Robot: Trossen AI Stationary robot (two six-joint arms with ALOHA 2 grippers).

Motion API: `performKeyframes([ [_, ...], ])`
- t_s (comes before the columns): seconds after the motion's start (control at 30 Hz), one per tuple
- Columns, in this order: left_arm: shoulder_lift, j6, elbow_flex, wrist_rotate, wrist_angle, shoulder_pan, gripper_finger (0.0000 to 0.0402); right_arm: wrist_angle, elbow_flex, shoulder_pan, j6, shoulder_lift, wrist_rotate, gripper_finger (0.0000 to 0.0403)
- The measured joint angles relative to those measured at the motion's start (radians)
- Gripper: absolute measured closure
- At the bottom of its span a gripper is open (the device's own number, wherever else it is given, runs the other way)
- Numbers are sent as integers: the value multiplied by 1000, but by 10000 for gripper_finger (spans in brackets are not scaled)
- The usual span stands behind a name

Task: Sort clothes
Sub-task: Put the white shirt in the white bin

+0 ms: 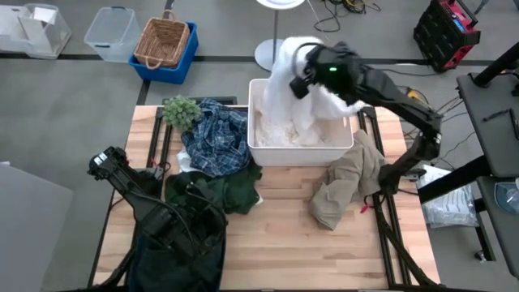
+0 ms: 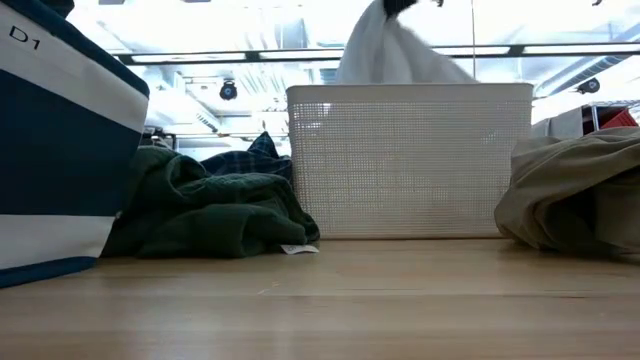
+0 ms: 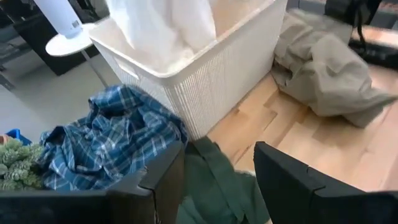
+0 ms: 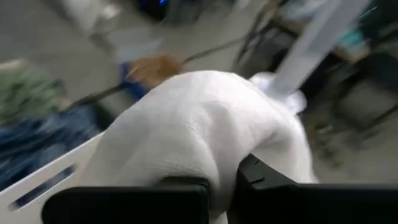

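My right gripper (image 1: 302, 79) is shut on a white garment (image 1: 290, 97) high above the white bin (image 1: 253, 146), over its far left part. The garment's lower end drops into the bin (image 2: 410, 160). My left gripper (image 3: 217, 180) stands open over a dark green garment (image 1: 235, 191) that lies on the table left of the bin. The green cloth (image 3: 214, 186) shows between its fingers; they do not touch it. A blue-and-white plaid shirt (image 1: 215, 138) is heaped against the bin's left wall. A khaki garment (image 1: 345, 182) lies crumpled right of the bin. My right gripper pinches a bunched fold of the white garment (image 4: 211, 168) between its two fingers. The fingers run nearly level, slanting a little down. The cloth bulges over the fingers (image 4: 155, 193) and hides the place of contact. The garment hangs slack below, its lower end inside the bin.
A small green plant (image 1: 180, 111) stands at the table's far left, beside the plaid shirt. A navy-and-white container (image 2: 60, 150) sits at the near left by the left arm's base. Bare wood (image 1: 284, 235) lies between the bin and the near edge.
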Motion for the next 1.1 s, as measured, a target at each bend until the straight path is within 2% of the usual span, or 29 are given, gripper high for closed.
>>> performKeyframes([
  [0.1, -11, -15, 0, -21, 0, 3, 228, -33, -16, -18, 74, 54, -142, 388],
  [0.2, -29, -27, 1, -19, 0, 4, 228, -86, -4, -28, 157, 94, -250, 363],
  [0.37, -40, -26, 37, -9, 0, 4, 228, -232, 46, -34, 206, 155, -267, 267],
  [0.53, -43, 36, 116, -10, -6, 9, 228, -419, 108, -33, 264, 190, -320, 172],
  [0.63, -43, 114, 170, -12, -7, 16, 228, -498, 145, -32, 281, 194, -322, 128],
  [0.73, -43, 204, 214, -13, -7, 29, 228, -459, 170, -31, 303, 185, -312, 101],
  [0.83, -43, 299, 256, -31, -7, 44, 228, -320, 172, -42, 262, 177, -256, 98],
  [0.9, -44, 350, 279, -71, -7, 50, 228, -233, 168, -62, 233, 188, -249, 112],
  [1.0, -43, 399, 315, -156, -7, 57, 228, -173, 163, -94, 227, 235, -259, 154],
  [1.1, -44, 409, 341, -244, -7, 58, 228, -179, 161, -103, 233, 304, -313, 210],
])
